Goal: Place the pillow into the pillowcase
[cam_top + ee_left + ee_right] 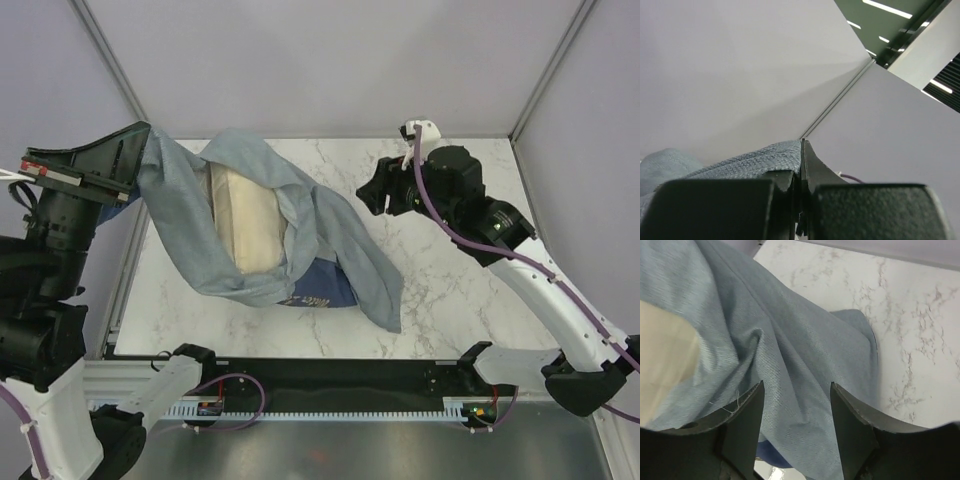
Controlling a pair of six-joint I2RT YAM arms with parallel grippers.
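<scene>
The grey-blue pillowcase (180,225) lies bunched on the left half of the table, with its lighter inside showing. A bit of its dark blue printed outside (325,290) peeks out at the near edge. The cream pillow (245,225) sits in the cloth's open hollow, partly wrapped. My left gripper (143,135) is shut on the pillowcase's far-left edge and holds it raised. In the left wrist view the cloth (750,160) is pinched in the left gripper (802,145). My right gripper (370,195) stands open just right of the cloth. In the right wrist view the right gripper (796,385) hovers over a fold of the pillowcase (790,340), with the pillow (660,355) at left.
The white marble table (450,290) shows bare to the right of the cloth and also appears in the right wrist view (920,315). Purple walls enclose the back and sides. A black rail (330,375) with both arm bases runs along the near edge.
</scene>
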